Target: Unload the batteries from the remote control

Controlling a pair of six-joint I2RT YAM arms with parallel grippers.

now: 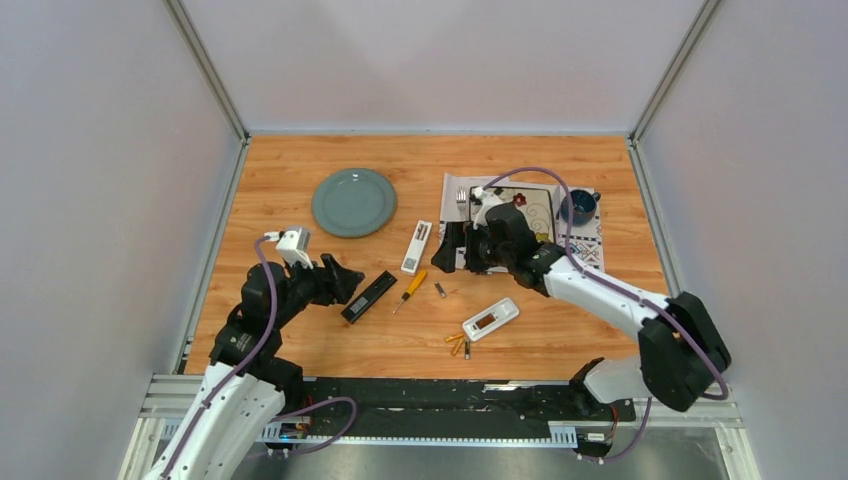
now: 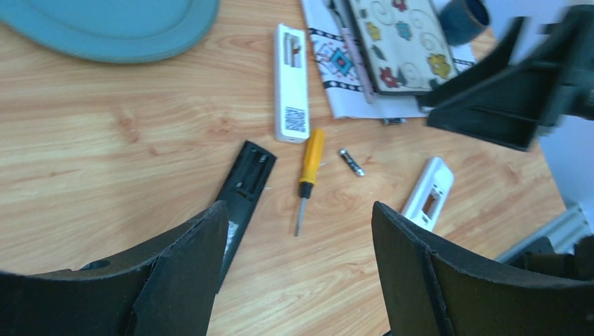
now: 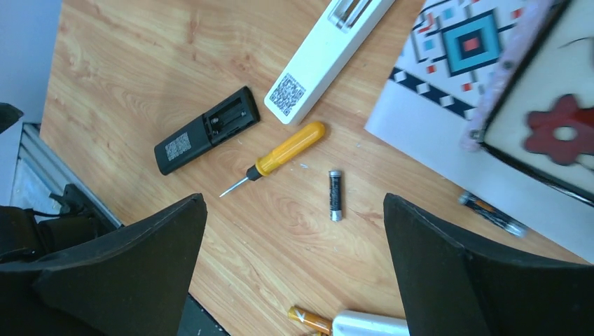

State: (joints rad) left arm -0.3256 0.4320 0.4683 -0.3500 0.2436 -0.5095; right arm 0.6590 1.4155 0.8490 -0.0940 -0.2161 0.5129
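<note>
A black remote (image 1: pixel 368 296) lies back up with its battery bay open; it also shows in the left wrist view (image 2: pixel 246 178) and the right wrist view (image 3: pixel 206 131). A long white remote (image 1: pixel 416 247) and a short white remote (image 1: pixel 490 319) lie near it, both with open bays. A dark grey battery (image 1: pixel 440 290) lies loose on the table (image 3: pixel 335 195). Gold-orange batteries (image 1: pixel 456 343) lie by the short remote. Another battery (image 3: pixel 492 213) lies on the mat's edge. My left gripper (image 1: pixel 345 280) is open and empty beside the black remote. My right gripper (image 1: pixel 462 250) is open and empty above the dark battery.
An orange-handled screwdriver (image 1: pixel 410 290) lies between the black remote and the dark battery. A teal plate (image 1: pixel 353 201) sits at the back left. A patterned mat (image 1: pixel 590 245) with a flowered tray, a fork and a blue cup (image 1: pixel 579 206) is at the back right.
</note>
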